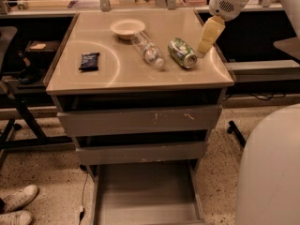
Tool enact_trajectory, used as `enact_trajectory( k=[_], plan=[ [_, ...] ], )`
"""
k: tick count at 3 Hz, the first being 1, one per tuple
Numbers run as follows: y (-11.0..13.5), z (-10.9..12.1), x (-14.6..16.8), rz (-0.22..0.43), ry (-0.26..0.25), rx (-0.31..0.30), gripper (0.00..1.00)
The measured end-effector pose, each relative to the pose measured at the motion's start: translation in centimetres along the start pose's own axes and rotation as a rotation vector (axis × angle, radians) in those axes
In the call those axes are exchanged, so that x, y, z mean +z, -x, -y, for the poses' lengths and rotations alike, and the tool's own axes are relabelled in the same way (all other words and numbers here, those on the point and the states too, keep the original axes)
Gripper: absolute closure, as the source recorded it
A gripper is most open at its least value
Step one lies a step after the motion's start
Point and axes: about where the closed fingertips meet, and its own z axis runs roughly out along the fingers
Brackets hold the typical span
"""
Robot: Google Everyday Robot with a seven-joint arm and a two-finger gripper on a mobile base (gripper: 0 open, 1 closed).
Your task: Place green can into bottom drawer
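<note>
I read no lettering anywhere, not even on the green can. Gripper hangs just right of it.

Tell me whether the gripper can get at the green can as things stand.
Probably yes: the gripper hangs close beside the green can, lying on its side on the cabinet top, with nothing between them.

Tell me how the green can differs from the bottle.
The green can is metal, green and white; the bottle is clear plastic. The can is shorter, the bottle longer. The can lies nearer the gripper, which hangs just beside it. Both lie on their sides on the cabinet top.
</note>
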Motion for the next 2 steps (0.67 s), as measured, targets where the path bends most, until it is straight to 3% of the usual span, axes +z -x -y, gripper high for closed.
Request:
enact_trajectory(
  k=[2],
  plan=[
    [0.8, 2.5, 4.8, -0.005, 0.03, 0.139, 0.0]
  ],
)
